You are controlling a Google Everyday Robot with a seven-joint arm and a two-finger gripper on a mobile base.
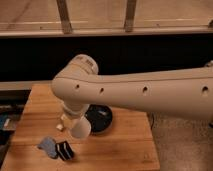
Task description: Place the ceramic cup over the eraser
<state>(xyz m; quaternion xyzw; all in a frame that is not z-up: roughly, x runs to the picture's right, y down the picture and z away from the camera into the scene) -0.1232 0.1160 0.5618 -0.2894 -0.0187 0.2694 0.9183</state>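
My gripper [74, 121] is clamped on the tilted ceramic cup [81, 130] beside the black bowl [102, 120], above the eraser [65, 150] near the table's [135, 159] front edge, open wood rightward.

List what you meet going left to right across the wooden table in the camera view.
From the left: flat blue-grey piece → eraser → ceramic cup, at the end effector under the arm's wrist → black bowl.
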